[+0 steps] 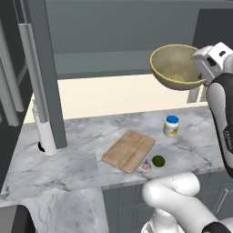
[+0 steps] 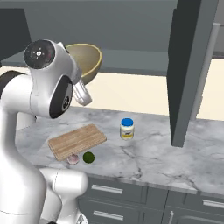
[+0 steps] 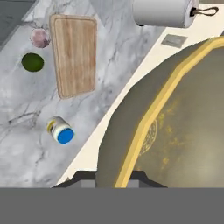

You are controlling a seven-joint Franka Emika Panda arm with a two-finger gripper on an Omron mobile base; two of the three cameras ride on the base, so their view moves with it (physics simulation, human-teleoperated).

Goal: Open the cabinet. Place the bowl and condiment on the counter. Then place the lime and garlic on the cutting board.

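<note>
My gripper (image 3: 114, 177) pinches the bowl (image 1: 176, 66) by its thin rim; rigid, wide, likely to swing.

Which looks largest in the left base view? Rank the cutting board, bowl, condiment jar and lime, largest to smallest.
1. Cutting board and bowl: close in apparent size; the bowl is held up off the counter, so I won't rank them.
2. Condiment jar.
3. Lime.
</note>
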